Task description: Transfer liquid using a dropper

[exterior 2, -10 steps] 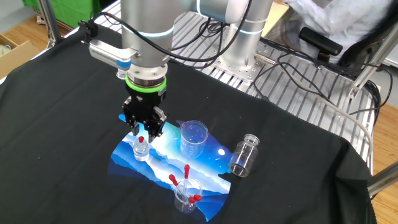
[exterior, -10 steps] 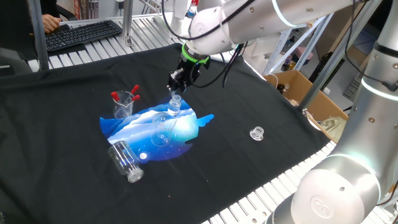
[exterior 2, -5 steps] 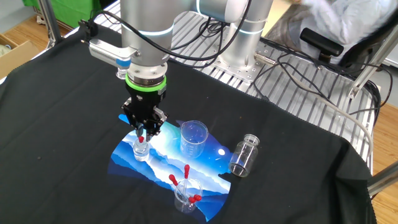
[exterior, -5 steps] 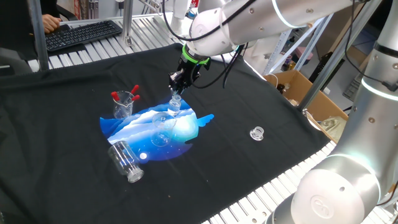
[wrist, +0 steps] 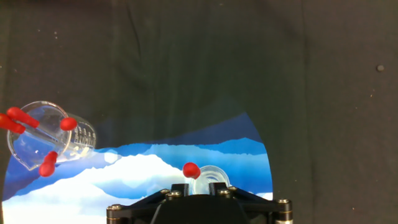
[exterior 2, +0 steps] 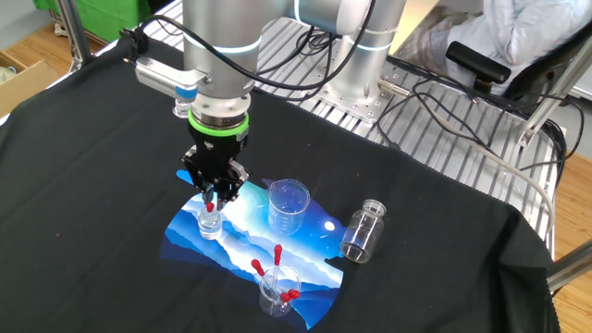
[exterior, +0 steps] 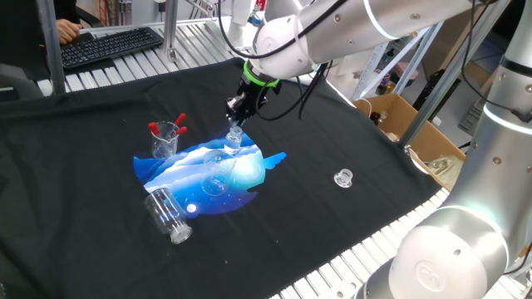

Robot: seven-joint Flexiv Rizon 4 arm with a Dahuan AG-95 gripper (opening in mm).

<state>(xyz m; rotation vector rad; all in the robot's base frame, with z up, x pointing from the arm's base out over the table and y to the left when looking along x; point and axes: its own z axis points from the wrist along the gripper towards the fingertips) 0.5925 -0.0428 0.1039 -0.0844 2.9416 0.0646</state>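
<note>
A small clear glass bottle [exterior 2: 211, 225] stands on the left end of a blue picture mat [exterior 2: 319, 225]. The dropper [exterior 2: 211, 207] stands upright in it, red bulb on top. My gripper [exterior 2: 212, 197] hangs straight above, its fingertips drawn in narrow around the dropper's bulb. In the hand view the red bulb [wrist: 191, 169] shows just past my gripper [wrist: 199, 186], over the bottle's rim [wrist: 214, 175]. From the other side, my gripper [exterior: 235, 117] sits right on top of the bottle [exterior: 233, 142]. The dropper's clear tube is hard to make out inside the glass.
A small beaker [exterior 2: 276, 290] holding spare red-bulbed droppers stands at the mat's near edge. A taller empty beaker [exterior 2: 289, 205] stands just right of my gripper. A clear jar [exterior 2: 363, 231] lies on its side off the mat. A clear lid [exterior: 343, 177] rests on the black cloth.
The fingers have drawn closer together around the dropper's bulb. The arm and the bottle have stayed in place.
</note>
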